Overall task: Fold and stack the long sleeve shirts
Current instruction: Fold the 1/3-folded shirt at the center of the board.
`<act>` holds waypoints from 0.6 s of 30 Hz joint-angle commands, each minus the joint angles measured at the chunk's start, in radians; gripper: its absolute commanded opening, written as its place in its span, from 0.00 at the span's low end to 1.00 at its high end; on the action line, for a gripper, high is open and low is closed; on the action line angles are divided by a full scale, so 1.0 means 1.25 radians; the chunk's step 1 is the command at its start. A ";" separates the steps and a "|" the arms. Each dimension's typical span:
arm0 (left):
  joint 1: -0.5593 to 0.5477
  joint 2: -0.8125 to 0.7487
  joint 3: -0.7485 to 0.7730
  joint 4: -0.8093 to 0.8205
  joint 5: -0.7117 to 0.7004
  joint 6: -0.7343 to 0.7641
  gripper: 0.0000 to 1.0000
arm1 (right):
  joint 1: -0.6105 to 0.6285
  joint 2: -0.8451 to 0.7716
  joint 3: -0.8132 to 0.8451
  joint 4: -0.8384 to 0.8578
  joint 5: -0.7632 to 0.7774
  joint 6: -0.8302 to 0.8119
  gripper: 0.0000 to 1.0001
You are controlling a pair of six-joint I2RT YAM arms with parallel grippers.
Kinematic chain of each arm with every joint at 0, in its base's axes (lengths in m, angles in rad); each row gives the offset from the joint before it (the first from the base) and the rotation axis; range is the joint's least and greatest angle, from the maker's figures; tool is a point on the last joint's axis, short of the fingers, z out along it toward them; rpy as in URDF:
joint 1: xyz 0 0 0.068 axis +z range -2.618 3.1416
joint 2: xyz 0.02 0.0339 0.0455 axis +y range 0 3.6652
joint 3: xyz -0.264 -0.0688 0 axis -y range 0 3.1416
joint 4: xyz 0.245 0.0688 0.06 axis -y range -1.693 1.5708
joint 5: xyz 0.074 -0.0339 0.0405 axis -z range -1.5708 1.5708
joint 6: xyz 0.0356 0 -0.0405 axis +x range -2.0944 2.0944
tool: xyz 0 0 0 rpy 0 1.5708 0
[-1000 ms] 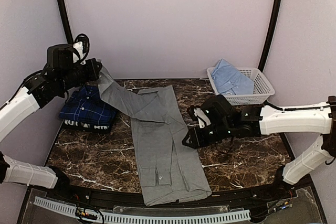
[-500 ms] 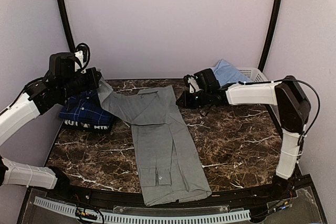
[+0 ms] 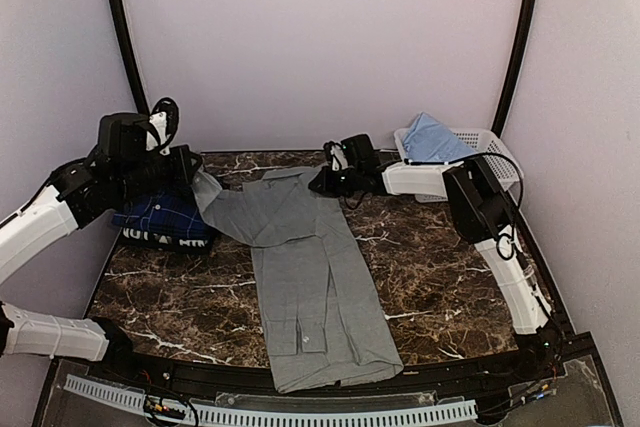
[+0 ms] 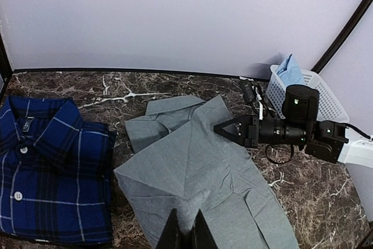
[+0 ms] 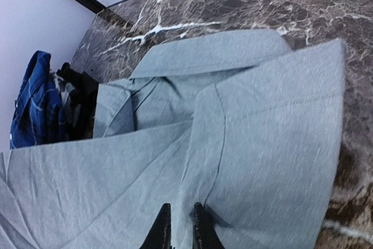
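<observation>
The grey shirt (image 3: 310, 267) lies flat down the middle of the table (image 3: 450, 277). Its long axis runs from the far edge to the near edge, slanting a little toward the near right corner. The collar (image 3: 283, 175) points to the far edge and the hem (image 3: 340, 372) sits at the near edge. A flap of its cloth stretches out toward the left edge, where the left claw (image 3: 195, 179) is closed on it. The right claw (image 3: 318, 182) sits at the shirt's far right shoulder, its fingers drawn nearly together with no cloth pinched between them. A folded plaid shirt (image 3: 165, 219) lies near the far left corner, just beside the stretched flap. A light blue shirt (image 3: 432, 137) rests in a white basket (image 3: 495, 162) at the far right corner.
</observation>
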State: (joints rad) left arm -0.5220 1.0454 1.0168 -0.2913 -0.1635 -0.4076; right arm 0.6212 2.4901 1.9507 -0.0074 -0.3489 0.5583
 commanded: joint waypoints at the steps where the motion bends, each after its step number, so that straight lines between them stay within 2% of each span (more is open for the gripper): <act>1: -0.005 -0.028 -0.016 -0.010 0.053 -0.004 0.00 | -0.025 0.083 0.101 0.018 -0.023 0.037 0.12; 6: -0.006 -0.020 -0.020 0.005 0.108 0.004 0.00 | -0.044 0.153 0.149 0.070 -0.052 0.096 0.14; 11: -0.007 0.013 -0.013 0.010 0.183 0.006 0.00 | -0.052 0.216 0.224 0.066 -0.092 0.138 0.15; 18: -0.008 0.054 0.014 0.030 0.258 0.009 0.00 | -0.053 0.154 0.187 0.061 -0.101 0.114 0.22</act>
State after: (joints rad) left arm -0.5270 1.0920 1.0050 -0.2859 0.0685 -0.4065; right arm 0.5579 2.7338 2.2024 0.0689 -0.4568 0.7147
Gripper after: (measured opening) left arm 0.035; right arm 0.200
